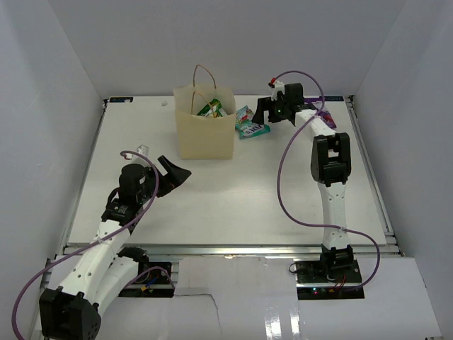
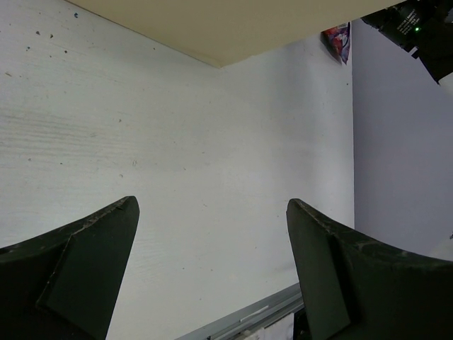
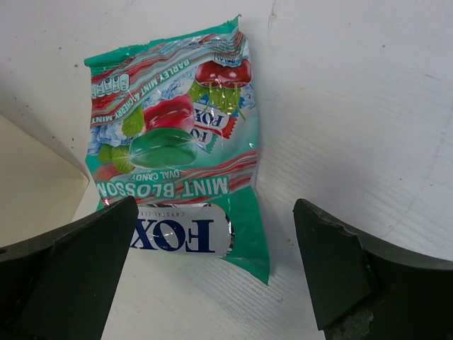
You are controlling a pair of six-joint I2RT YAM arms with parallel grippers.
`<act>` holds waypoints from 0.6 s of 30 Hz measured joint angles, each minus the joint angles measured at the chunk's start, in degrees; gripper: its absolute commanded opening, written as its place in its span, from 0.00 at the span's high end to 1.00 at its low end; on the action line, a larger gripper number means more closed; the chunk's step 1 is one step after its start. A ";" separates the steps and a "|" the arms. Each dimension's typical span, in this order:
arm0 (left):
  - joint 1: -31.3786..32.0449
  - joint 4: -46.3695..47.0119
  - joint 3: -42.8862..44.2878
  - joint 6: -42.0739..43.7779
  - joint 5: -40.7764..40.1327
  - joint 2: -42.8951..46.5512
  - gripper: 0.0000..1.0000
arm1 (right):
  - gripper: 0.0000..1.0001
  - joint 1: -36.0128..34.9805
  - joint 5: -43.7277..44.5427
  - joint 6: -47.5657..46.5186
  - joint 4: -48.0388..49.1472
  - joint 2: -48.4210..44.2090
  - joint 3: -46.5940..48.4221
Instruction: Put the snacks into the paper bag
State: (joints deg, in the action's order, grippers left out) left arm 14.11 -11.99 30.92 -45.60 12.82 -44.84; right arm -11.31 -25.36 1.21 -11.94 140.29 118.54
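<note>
The tan paper bag [image 1: 205, 131] stands upright at the back of the table, and a green-yellow packet [image 1: 211, 108] shows in its mouth. A teal-green mint candy pouch [image 1: 250, 125] [image 3: 177, 142] lies flat on the table just right of the bag. My right gripper [image 1: 265, 115] [image 3: 216, 205] hovers over the pouch's near end, open, with nothing between its fingers. My left gripper [image 1: 177, 168] [image 2: 212, 209] is open and empty above bare table in front of the bag. The bag's wall [image 2: 212, 28] fills the top of the left wrist view.
White walls close in the table [image 1: 233, 205] on the left, back and right. A corner of the bag [image 3: 28, 188] sits close to my right gripper's left finger. A small red-purple packet edge [image 2: 338, 41] shows past the bag. A purple cable [image 1: 283, 177] loops off the right arm.
</note>
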 measured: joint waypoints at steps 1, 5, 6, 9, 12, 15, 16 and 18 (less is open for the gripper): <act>0.00 0.00 0.09 -0.13 0.13 -0.13 0.05 | 0.06 -0.13 0.17 -0.17 0.00 0.13 -0.22; 0.00 0.72 0.24 -0.87 1.20 -0.90 0.05 | 0.21 -0.55 0.59 -0.35 -0.02 0.70 -0.48; 0.00 1.07 0.24 -1.11 1.64 -1.20 0.05 | 0.25 -0.68 0.55 -0.44 0.00 0.72 -0.76; 0.00 3.52 0.22 -2.78 3.45 -2.16 0.05 | 0.34 -0.92 0.13 -0.24 0.17 0.72 -2.12; 0.00 6.73 -0.07 -4.61 5.20 -2.84 0.05 | 0.38 -0.92 0.04 -0.09 0.57 0.72 -3.91; 0.11 9.33 -0.52 -6.19 6.60 -3.45 0.05 | 0.55 -0.85 -0.09 0.04 1.84 0.66 -5.40; 0.24 10.08 -0.57 -6.58 6.95 -3.78 0.05 | 0.59 -0.79 -0.24 0.02 2.19 0.52 -5.77; 0.52 11.52 -0.57 -7.30 7.54 -4.35 0.05 | 0.72 -0.63 -0.37 0.33 2.78 -0.17 -6.99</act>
State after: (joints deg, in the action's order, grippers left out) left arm 14.63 -0.47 30.35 -52.90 20.36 -49.19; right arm -11.94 -25.74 1.54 -9.17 140.11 111.55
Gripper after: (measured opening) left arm 0.954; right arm 0.398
